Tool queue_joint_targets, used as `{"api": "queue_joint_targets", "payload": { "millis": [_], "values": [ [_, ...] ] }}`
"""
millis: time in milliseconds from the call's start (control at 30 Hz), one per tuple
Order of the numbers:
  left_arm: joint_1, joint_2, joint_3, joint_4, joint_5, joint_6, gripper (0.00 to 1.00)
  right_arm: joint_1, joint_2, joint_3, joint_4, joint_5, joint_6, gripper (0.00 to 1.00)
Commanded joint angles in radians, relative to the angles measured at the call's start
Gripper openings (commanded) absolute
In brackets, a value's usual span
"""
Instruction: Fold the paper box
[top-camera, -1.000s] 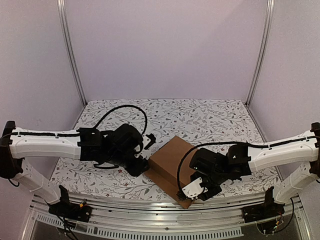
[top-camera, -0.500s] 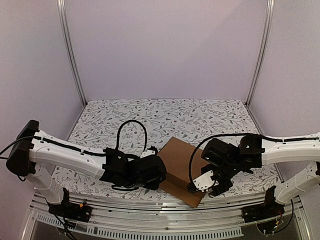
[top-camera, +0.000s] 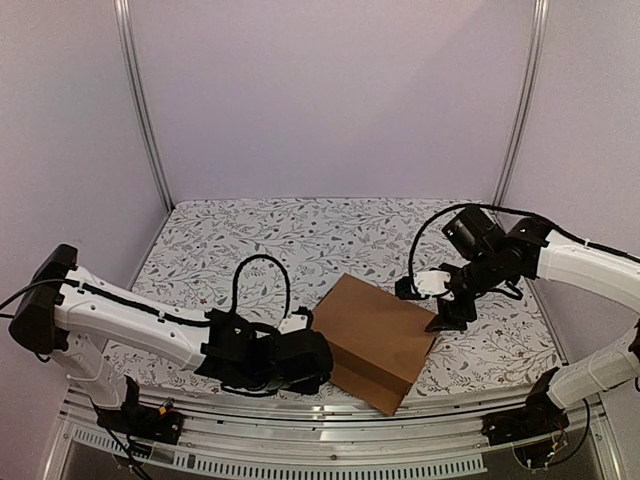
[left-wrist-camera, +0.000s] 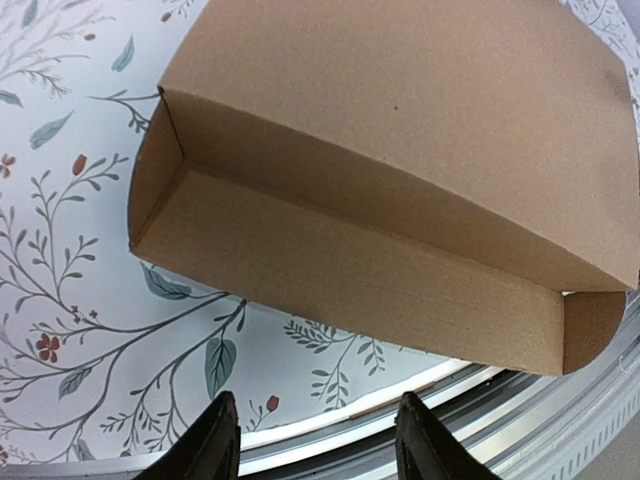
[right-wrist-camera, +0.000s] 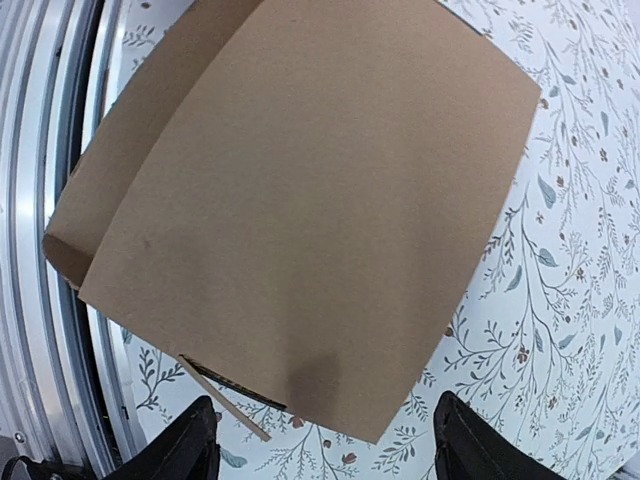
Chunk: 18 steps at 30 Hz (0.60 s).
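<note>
Nearly folded, by our reading: the paper box (top-camera: 372, 335) sits with one long side still open at the near middle of the floral cloth (top-camera: 250, 225). It is turned on the diagonal, and its long axis seems to us to run from about 10 o'clock to 4 o'clock in the overhead view.

The left gripper (left-wrist-camera: 313, 440) lies low at the box's 8 o'clock, just beside the near-left wall, with its fingers apart and holding nothing. The right gripper (right-wrist-camera: 330, 440) hangs over the corner at 2 o'clock, likewise spread wide and empty. We take the left arm for the nearer.

From the left wrist, the box stands at 12 o'clock with one long wall facing the fingers. The lid edge bows over that wall and a shadowed gap shows beneath it, so we judge that a press or tuck along that side is what is left.

We see plain brown corrugated board, matt and crisply creased, with rounded flap ends. It will likely flex under a push.
</note>
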<state>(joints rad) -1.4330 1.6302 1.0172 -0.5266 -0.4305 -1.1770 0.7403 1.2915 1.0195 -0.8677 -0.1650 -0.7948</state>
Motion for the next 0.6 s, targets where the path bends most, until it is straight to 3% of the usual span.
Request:
{"api": "queue_joint_targets", "payload": {
  "millis": [0,267,567],
  "values": [
    [-0.015,0.040,0.015,-0.004,0.020,0.008,0.53,-0.193,0.095,0.080,-0.008,-0.222,0.019,0.73],
    [-0.014,0.078,0.048,-0.001,0.009,0.085,0.52,-0.389,0.275,0.131,0.000,-0.237,0.045,0.72],
    [0.067,0.211,0.217,0.007,0.084,0.319,0.42,-0.412,0.308,0.118,0.001,-0.201,0.073,0.72]
  ]
}}
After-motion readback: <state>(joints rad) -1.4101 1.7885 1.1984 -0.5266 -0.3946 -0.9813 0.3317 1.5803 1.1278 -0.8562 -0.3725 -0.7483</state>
